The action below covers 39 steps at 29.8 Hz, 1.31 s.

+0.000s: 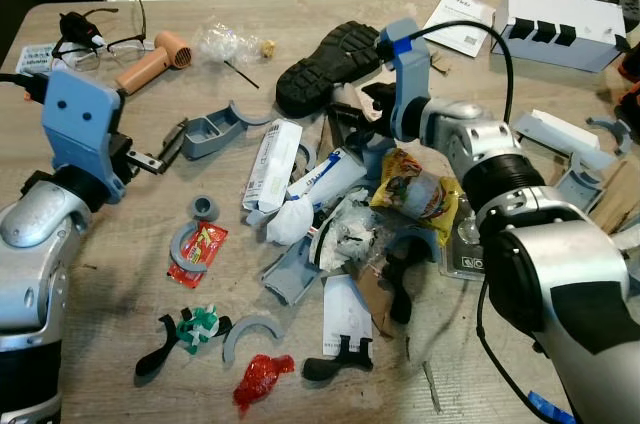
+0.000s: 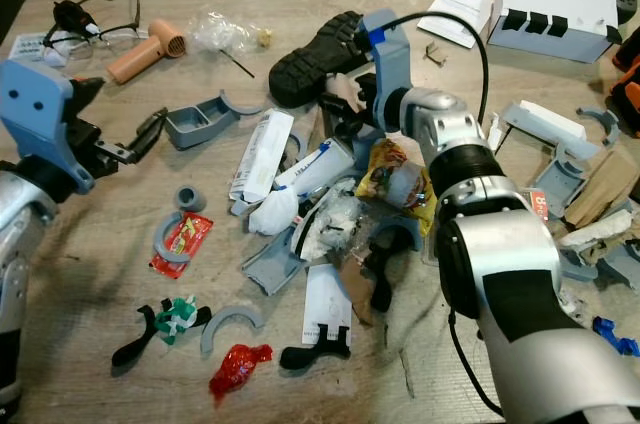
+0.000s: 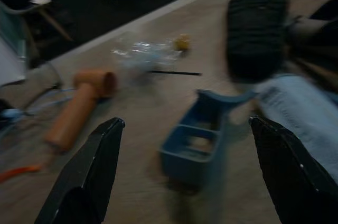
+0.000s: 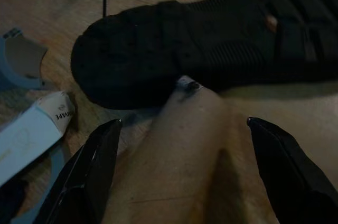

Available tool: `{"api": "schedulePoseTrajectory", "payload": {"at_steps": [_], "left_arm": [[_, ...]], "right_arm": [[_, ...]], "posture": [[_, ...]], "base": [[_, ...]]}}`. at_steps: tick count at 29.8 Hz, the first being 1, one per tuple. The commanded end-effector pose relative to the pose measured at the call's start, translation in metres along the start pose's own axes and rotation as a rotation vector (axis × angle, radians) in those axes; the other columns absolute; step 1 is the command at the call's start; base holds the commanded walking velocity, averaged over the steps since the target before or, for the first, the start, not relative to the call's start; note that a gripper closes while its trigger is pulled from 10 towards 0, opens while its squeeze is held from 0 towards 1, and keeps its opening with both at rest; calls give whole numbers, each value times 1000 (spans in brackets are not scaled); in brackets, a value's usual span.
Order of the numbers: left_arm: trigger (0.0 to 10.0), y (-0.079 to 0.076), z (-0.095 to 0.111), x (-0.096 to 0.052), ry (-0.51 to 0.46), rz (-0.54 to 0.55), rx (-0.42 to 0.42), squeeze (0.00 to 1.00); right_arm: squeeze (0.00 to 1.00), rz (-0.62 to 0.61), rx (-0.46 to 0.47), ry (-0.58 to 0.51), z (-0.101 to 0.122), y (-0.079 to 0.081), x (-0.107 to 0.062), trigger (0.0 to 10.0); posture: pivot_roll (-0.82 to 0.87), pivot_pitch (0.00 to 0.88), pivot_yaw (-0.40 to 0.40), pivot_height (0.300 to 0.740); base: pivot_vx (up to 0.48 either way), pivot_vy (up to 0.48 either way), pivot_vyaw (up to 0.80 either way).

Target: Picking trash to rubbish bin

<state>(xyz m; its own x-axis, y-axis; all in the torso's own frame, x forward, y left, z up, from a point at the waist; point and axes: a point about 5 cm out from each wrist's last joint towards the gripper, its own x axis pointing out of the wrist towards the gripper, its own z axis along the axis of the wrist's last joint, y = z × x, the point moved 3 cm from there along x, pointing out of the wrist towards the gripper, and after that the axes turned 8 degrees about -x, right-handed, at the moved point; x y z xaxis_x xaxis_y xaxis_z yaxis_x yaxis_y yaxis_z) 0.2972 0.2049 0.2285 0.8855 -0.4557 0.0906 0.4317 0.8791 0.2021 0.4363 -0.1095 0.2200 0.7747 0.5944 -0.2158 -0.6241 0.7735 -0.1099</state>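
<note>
Looking down from the left eye, the table [image 1: 120,244] is heaped with litter across its middle, and the right gripper [image 1: 372,96] reaches over the pile toward the far edge, beside the black shoe [image 1: 325,62]. Just below the arm lies a yellow snack wrapper [image 1: 415,189], crumpled and light by the look of it, likely slippery foil, best pinched at a raised fold. From the right eye, the left gripper [image 2: 140,141] hovers near the left edge with its fingers spread, holding nothing, pointed at the blue tray [image 2: 200,119]; a red wrapper [image 2: 184,237] and a red crumpled foil [image 2: 238,364] toward the near edge look soft and easy to crush. In the left wrist view, both black fingers [image 3: 90,171] stand wide apart around that tray, a stiff plastic piece whose thin wall should give a firm hold. In the right wrist view the fingers [image 4: 84,176] are equally wide and empty, over a pale cardboard tube [image 4: 185,150] touching the shoe's sole; the tube looks light but crushable, so grip its middle gently.
</note>
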Motion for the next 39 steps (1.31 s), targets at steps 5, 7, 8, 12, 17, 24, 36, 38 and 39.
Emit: {"api": "schedulePoseTrajectory", "payload": {"at_steps": [5, 7, 8, 12, 17, 24, 36, 38, 39], "left_arm": [[10000, -27, 1, -18, 38, -247, -19, 0], [10000, -29, 3, -26, 40, -309, -30, 0], [10000, -29, 5, -29, 42, -325, -31, 0], [10000, -30, 5, -32, 53, -343, -22, 0], [10000, -41, 2, -35, 64, -384, -33, 0], [10000, -49, 1, -34, 60, -417, -47, 0], [10000, -56, 2, -33, 51, -443, -60, 0], [10000, -57, 2, -33, 48, -448, -62, 0], [10000, -57, 2, -33, 48, -448, -62, 0]], "right_arm": [[0, 17, 164, 61, -11, 3, 0, 10000], [0, 13, 198, 85, -16, 4, 1, 10000], [0, 10, 209, 96, -18, 4, 1, 10000], [0, 8, 231, 124, -24, 6, 1, 10000], [0, -4, 207, 219, -39, 7, -1, 10000], [0, -12, 139, 270, -45, 6, -2, 10000], [0, -12, 122, 227, -37, 4, -2, 0], [0, -12, 140, 193, -32, 3, -2, 0], [0, -12, 140, 193, -32, 3, -2, 0]], "posture": [[27, 286, 13, 740], [22, 290, 9, 740], [22, 290, 9, 740], [22, 290, 7, 740], [15, 286, 1, 740], [1, 278, -4, 740], [-5, 268, -8, 740], [-4, 264, -8, 740], [-4, 264, -8, 740]], "base": [[0, 0, 0], [0, 0, 0], [0, 0, 0], [0, 0, 0], [0, 0, 0], [0, 0, 0], [0, 0, 0], [0, 0, 0], [0, 0, 0]]}}
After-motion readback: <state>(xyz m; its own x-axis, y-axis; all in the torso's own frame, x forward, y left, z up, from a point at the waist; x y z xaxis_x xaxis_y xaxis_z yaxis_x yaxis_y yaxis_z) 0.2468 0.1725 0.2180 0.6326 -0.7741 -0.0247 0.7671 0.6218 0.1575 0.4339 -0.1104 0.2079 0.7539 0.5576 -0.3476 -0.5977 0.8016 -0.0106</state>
